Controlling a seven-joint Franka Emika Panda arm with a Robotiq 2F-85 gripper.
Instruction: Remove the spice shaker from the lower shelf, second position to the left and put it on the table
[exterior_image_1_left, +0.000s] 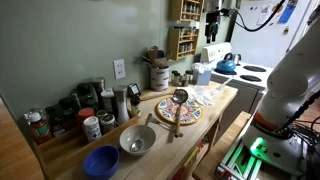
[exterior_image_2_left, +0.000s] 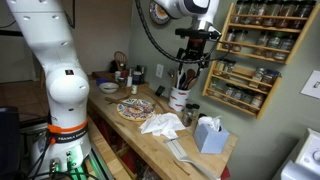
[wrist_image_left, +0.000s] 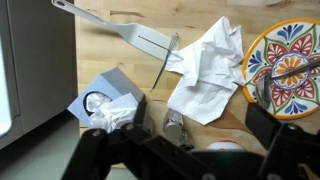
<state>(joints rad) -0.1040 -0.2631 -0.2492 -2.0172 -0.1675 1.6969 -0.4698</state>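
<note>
The brown wooden rack (exterior_image_2_left: 250, 50) hangs on the wall with tiers of small spice jars; it also shows in an exterior view (exterior_image_1_left: 183, 30). Its lower shelf (exterior_image_2_left: 236, 100) holds a row of jars, and the second from the left (exterior_image_2_left: 224, 91) is too small to make out clearly. My gripper (exterior_image_2_left: 194, 50) hangs in the air left of the rack, level with its upper tiers, apart from it. In the wrist view my gripper (wrist_image_left: 200, 145) is open and empty, looking down on the light-wood table (wrist_image_left: 110, 60).
On the table (exterior_image_2_left: 160, 146): a patterned plate (wrist_image_left: 285, 55), a white cloth (wrist_image_left: 205, 70), a tissue box (wrist_image_left: 105, 100), a spatula (wrist_image_left: 130, 30), a small metal shaker (wrist_image_left: 176, 128), a utensil crock (exterior_image_2_left: 180, 97). Bowls (exterior_image_1_left: 137, 140) and jars stand farther along. A white stove (exterior_image_1_left: 245, 75) adjoins.
</note>
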